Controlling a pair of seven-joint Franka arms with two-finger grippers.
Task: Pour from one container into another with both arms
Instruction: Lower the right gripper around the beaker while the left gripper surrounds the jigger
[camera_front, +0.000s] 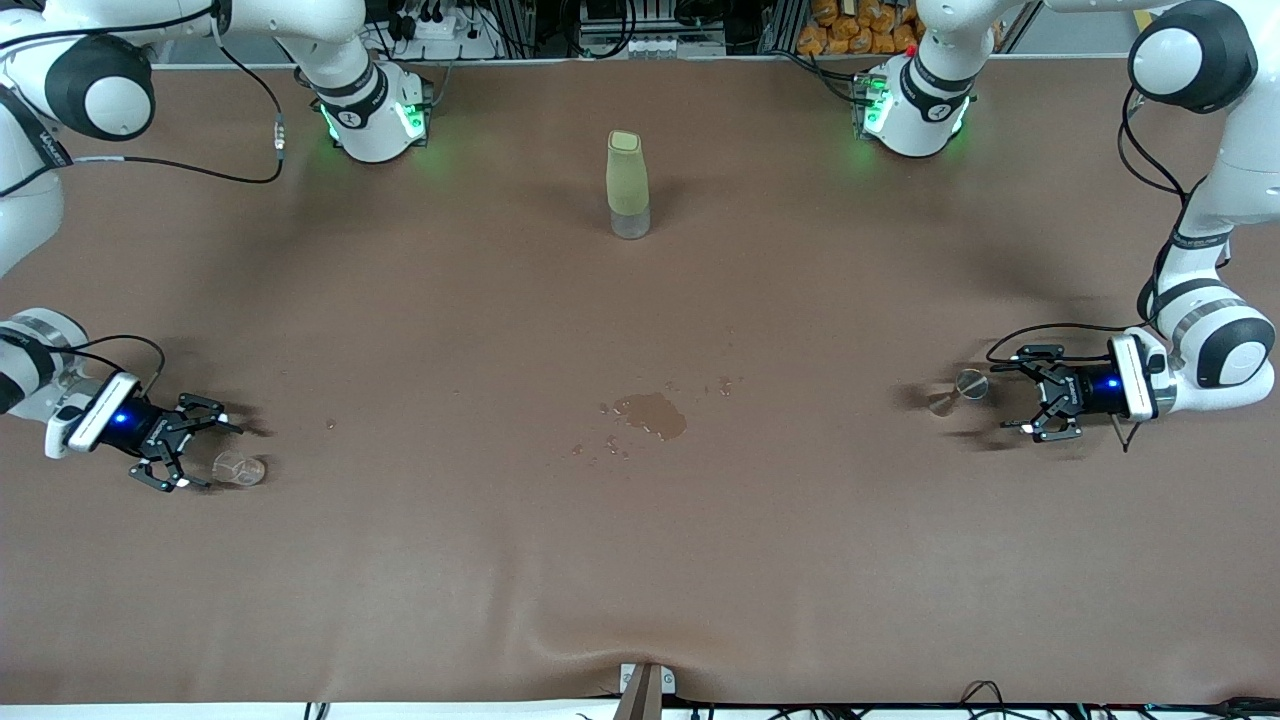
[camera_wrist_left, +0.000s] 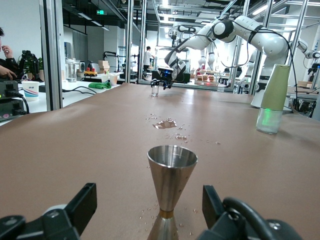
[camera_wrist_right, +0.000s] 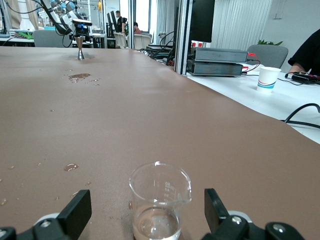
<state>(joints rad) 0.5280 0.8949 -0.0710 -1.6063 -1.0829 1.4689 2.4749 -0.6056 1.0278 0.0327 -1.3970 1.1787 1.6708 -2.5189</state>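
A tiny clear glass cup (camera_front: 243, 469) stands upright on the brown table at the right arm's end, with a little clear liquid in its bottom (camera_wrist_right: 159, 222). My right gripper (camera_front: 221, 458) is low at the table and open, one finger on each side of the cup (camera_wrist_right: 160, 192), not touching it. At the left arm's end a shiny steel jigger (camera_front: 967, 388) stands upright. My left gripper (camera_front: 1006, 396) is open just short of it; in the left wrist view the jigger (camera_wrist_left: 171, 172) stands beyond the spread fingers (camera_wrist_left: 84, 201), apart from both.
A tall pale-green bottle (camera_front: 628, 185) stands mid-table near the arms' bases. A puddle (camera_front: 652, 414) with scattered drops wets the table's middle. The table's front edge (camera_front: 640, 690) lies well nearer the camera than both grippers.
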